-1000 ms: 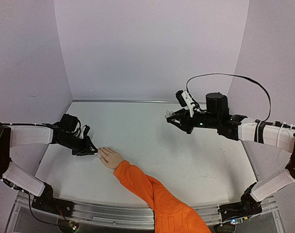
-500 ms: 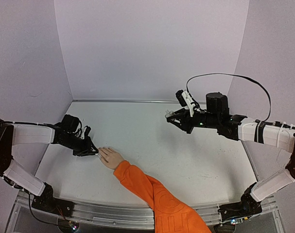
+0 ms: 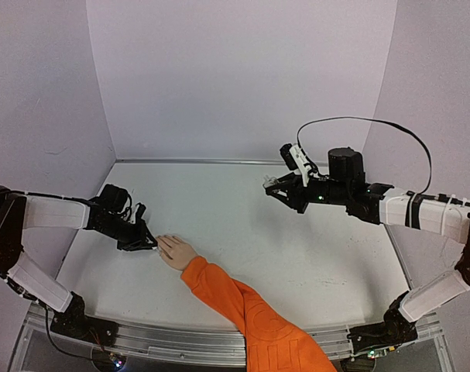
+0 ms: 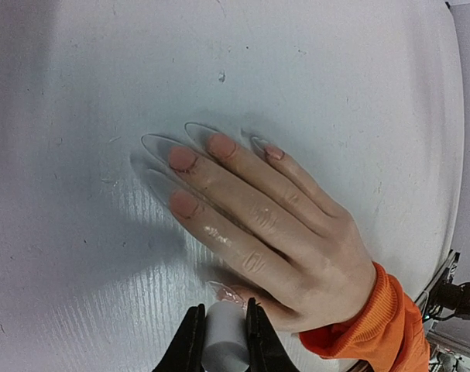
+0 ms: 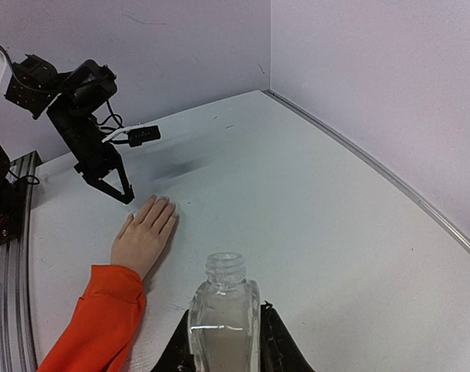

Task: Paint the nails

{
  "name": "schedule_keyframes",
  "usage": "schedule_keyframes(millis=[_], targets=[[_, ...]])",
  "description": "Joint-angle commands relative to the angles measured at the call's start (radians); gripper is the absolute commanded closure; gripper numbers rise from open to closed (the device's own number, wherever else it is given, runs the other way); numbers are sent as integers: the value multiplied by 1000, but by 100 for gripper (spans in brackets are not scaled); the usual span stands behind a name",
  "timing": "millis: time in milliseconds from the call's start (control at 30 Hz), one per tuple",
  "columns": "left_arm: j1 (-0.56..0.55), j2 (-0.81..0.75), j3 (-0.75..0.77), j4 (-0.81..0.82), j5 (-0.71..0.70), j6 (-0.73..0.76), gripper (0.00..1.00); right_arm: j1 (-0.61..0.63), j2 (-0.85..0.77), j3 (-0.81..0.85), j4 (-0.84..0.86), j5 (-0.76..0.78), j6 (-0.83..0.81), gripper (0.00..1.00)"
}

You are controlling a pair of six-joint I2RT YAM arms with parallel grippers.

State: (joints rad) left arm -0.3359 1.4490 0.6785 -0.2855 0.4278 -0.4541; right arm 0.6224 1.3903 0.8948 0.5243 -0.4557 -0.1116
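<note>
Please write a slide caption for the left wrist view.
Left gripper holding a white cylinder close beside a palm-down hand with long clear nails.

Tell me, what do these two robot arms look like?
The left arm and right arm have white shell segments linked by black joints. Each ends in a black two-finger tool: left tool, right tool. The right arm also carries a black cylinder, a looping black cable and dark bands.

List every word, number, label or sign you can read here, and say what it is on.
No text can be read.
Orange sleeve: faint marks near the bottom edge, too blurred to read.
Clear bottle in the right claw: no label.
White cylinder in the left claw: blank.
</note>
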Motion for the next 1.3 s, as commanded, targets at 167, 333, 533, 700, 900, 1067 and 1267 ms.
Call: schedule_keyframes(millis=[167,333,533,700,900,1067,1267], targets=[[-5,6,30,46,-17,-3,100,-4,-9,29,62,-13,11,100],[-3,14,38,51,-22,-1,100,-6,-7,30,62,-12,12,100],[-2,14,39,52,-32,0,100,-6,-1,33,62,-14,12,100],[0,2,35,58,-48,0,100,-7,4,33,62,-15,12,100],[11,-25,22,60,-84,-7,100,-8,7,34,62,-17,13,100],[22,-82,-5,58,-130,-22,100,-7,7,35,62,-18,13,100],[27,-144,-20,32,-116,-19,100,-9,4,34,62,-24,13,100]])
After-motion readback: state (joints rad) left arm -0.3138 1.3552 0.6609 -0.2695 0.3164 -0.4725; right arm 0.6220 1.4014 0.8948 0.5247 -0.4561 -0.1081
